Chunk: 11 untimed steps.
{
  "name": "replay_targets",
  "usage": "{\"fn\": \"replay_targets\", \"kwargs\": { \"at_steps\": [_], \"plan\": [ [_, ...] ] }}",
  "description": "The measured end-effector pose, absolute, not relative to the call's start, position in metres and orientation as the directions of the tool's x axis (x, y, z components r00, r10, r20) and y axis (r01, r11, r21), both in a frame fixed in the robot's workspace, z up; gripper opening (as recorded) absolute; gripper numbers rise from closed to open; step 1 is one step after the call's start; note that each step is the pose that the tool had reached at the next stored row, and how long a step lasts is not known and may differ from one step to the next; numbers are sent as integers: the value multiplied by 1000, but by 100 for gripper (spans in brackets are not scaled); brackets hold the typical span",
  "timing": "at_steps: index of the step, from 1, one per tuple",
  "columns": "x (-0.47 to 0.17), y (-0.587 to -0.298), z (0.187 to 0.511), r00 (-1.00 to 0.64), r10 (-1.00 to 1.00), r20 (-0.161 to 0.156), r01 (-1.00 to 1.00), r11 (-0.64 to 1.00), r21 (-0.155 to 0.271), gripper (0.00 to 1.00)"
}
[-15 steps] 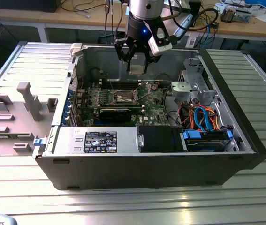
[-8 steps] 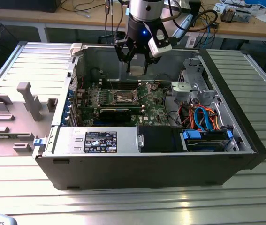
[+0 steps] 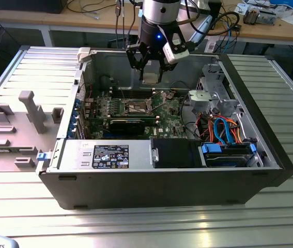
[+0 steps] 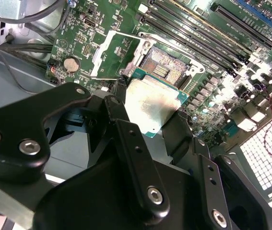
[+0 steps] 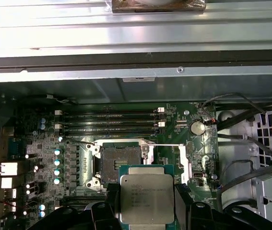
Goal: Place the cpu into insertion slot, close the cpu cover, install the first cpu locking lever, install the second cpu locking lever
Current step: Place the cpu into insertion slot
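From my station, the gripper [image 3: 150, 72] hangs inside the open case [image 3: 162, 191], above the green board [image 3: 172, 121]. In the exterior view it sits at about 1 o'clock from the slot [image 3: 136, 107].

Its two black fingers [image 5: 108, 211] are clamped on opposite edges of the cpu [image 5: 147, 199]. Both wrist views show the chip pinched flat between them, silvery face toward the camera with a thin green border round it. In the second wrist view the cpu [image 4: 150, 105] is held just beside the slot [image 4: 162, 67], off the board and not seated.

The slot [image 5: 120, 163] is bare, its dark middle exposed inside the metal rim. The cover [image 4: 109, 50] is swung up and away from it, a silvery frame standing off one side. In the first wrist view a thin wire lever [image 5: 167, 145] runs along one edge of the slot. I cannot tell from here whether it is latched.

In the exterior view the labelled power box [image 3: 110, 155] lies at the board's 6 o'clock. The drive cage with blue and orange cables [image 3: 226, 129] is at its 3 o'clock. A grey fixture tray [image 3: 12, 134] sits outside the case at 9 o'clock, on the slatted table [image 3: 270, 217].
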<state>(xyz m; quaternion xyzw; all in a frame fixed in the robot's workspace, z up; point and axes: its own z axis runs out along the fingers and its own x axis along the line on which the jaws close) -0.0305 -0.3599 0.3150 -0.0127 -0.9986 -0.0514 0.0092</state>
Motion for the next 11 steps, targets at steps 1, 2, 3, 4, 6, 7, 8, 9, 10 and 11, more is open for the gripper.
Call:
{"fn": "replay_targets", "kwargs": {
  "at_steps": [1, 2, 3, 4, 6, 7, 8, 9, 10, 11],
  "plan": [
    [-31, -360, 315, -1000, 25, 20, 26, 994, 103, 54],
    [-31, -360, 314, -1000, 24, 20, 26, 994, 103, 54],
    [-31, -360, 314, -1000, 25, 20, 27, 994, 102, 54],
    [-31, -360, 313, -1000, 25, 20, 27, 994, 102, 54],
    [-32, -360, 313, -1000, 25, 20, 26, 994, 102, 54],
    [-32, -360, 313, -1000, 24, 20, 26, 994, 102, 54],
    [-32, -360, 313, -1000, 24, 20, 26, 994, 102, 54],
    [-32, -360, 313, -1000, 24, 20, 26, 994, 102, 54],
    [-32, -360, 312, -1000, 24, 20, 26, 994, 102, 54],
    [-32, -360, 312, -1000, 25, 20, 26, 994, 102, 54]
  ]
}}
